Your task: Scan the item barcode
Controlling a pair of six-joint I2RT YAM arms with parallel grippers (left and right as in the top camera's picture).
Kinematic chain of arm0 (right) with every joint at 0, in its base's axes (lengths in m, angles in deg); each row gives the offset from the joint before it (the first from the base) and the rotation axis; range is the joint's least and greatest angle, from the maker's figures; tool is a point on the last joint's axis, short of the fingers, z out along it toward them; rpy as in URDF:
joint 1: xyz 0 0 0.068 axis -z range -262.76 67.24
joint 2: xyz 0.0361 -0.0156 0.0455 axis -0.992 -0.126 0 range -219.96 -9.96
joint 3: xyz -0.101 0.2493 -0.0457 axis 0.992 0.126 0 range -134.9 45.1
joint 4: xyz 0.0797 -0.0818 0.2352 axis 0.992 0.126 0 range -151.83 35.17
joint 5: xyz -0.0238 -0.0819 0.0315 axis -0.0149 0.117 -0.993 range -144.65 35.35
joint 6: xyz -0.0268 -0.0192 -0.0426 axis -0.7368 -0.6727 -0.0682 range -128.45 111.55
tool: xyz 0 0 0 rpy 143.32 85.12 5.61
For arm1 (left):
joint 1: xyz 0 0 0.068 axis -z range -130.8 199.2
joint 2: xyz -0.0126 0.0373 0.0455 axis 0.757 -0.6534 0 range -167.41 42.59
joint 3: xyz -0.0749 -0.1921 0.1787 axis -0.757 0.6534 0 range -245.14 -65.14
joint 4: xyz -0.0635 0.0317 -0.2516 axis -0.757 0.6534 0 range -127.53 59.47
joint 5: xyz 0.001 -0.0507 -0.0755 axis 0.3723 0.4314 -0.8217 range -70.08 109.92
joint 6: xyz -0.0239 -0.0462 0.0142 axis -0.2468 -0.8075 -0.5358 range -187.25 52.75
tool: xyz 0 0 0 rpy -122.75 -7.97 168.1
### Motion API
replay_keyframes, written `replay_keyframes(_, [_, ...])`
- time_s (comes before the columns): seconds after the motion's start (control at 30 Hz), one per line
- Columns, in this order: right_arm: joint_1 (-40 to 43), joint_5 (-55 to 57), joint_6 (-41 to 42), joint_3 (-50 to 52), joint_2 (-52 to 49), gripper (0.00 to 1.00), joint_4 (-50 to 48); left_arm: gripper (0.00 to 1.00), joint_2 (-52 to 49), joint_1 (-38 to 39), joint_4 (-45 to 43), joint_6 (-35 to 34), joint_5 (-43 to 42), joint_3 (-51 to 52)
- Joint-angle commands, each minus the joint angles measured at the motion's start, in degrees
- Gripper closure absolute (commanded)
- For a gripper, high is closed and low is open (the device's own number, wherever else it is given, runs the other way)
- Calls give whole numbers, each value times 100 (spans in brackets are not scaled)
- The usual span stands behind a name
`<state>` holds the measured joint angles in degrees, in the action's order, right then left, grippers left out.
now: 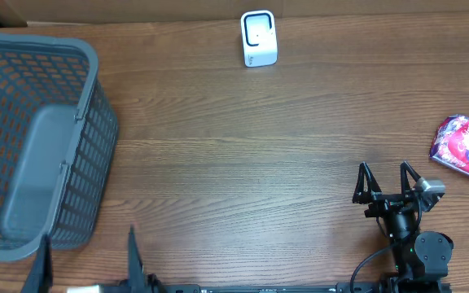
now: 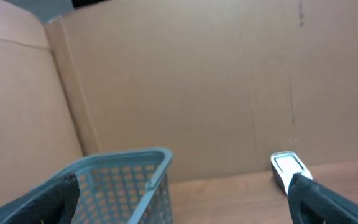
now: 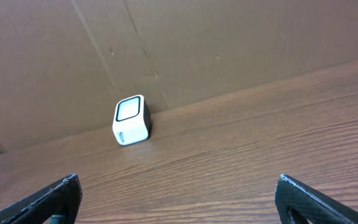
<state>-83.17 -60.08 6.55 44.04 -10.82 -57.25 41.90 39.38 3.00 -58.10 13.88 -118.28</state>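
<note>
Purple and glossy, the snack packet lies at the right edge of the worktop, well apart from the white barcode scanner at the far side. The right pincer and left pincer both stand spread and empty. The crinkly film may slip or crumple when pinched. Its barcode, unseen here, could end up facing away from the scanner window.
</note>
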Motion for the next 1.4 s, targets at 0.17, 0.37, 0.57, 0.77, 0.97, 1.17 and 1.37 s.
replay_keyframes(0.17, [-20,90,22,61,35,0,-15,0,44,234,-3053,96,-852,3241])
replay_keyframes(0.37, [-20,90,22,61,35,0,-17,0,48,680,-3786,575,-92,4286])
replay_keyframes(0.57, [-20,90,22,61,35,0,-15,0,50,686,-4076,612,417,4857])
replay_keyframes(0.77, [-20,90,22,61,35,0,-15,0,55,686,-4079,612,435,5241])
replay_keyframes(0.97, [-20,90,22,61,35,0,-15,0,55,686,-3598,612,540,5287])
replay_keyframes(1.17, [-20,90,22,61,35,0,-15,0,50,686,-3609,608,514,5287])
replay_keyframes(1.37, [-20,90,22,61,35,0,-17,0,48,686,-3609,608,514,5287])
